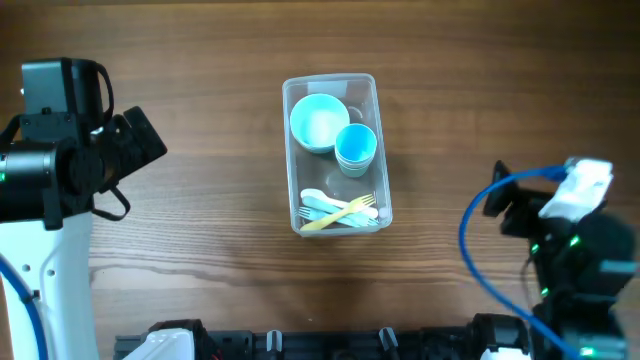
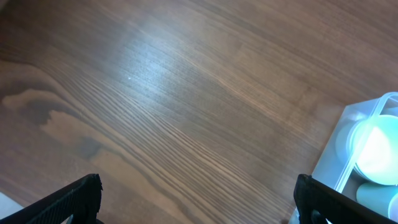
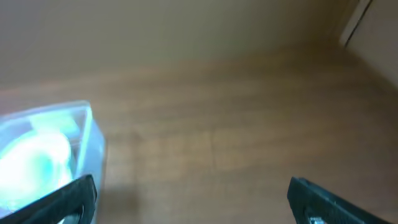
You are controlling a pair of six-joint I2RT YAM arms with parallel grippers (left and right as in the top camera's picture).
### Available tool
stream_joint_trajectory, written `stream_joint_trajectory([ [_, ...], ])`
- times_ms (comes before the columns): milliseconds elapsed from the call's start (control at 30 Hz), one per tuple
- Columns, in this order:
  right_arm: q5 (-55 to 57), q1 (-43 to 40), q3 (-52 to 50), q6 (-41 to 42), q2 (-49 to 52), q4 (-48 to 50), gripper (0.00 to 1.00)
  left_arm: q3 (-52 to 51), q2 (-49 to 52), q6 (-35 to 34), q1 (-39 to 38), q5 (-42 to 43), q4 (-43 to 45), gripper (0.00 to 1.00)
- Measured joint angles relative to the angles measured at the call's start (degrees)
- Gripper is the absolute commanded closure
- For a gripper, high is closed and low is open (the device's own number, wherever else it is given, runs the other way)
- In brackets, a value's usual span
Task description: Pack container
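At the middle of the wooden counter (image 1: 200, 230), the container (image 1: 288, 160) is standing upright, its long side running away from the robot; a pale blue bowl (image 1: 319, 122) is resting in its far end, and a blue cup (image 1: 356, 148) is sitting just beside the bowl; at the near end a yellow fork (image 1: 338, 216) is lying across pale blue cutlery (image 1: 318, 199). The left pincer (image 2: 199, 205) is hanging well apart from the container on its left side, its jaws spread wide and gripping nothing, only bare counter showing between them; the container's corner is showing at the right edge of that wrist view. The right pincer (image 3: 199, 202) is hovering well off to the other side, likewise gaping wide and empty; the container's blurred end is showing at the left of its view.
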Motion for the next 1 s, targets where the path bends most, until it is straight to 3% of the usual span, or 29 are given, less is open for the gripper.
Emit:
stream_joint_trajectory([
  [100,-1.68,0.00,-14.10,-0.26,-8.66,6.14,0.00,0.00,0.00,0.00,0.00,0.00,-0.07,0.00],
  [300,-3.69,0.00,-29.94,-0.24,-22.71,8.68,0.00,0.00,-0.02,0.00,0.00,0.00,-0.04,0.00],
  [1000,-4.61,0.00,-31.67,-0.20,-26.12,9.31,0.00,0.00,0.00,0.00,0.00,0.02,0.02,0.00],
])
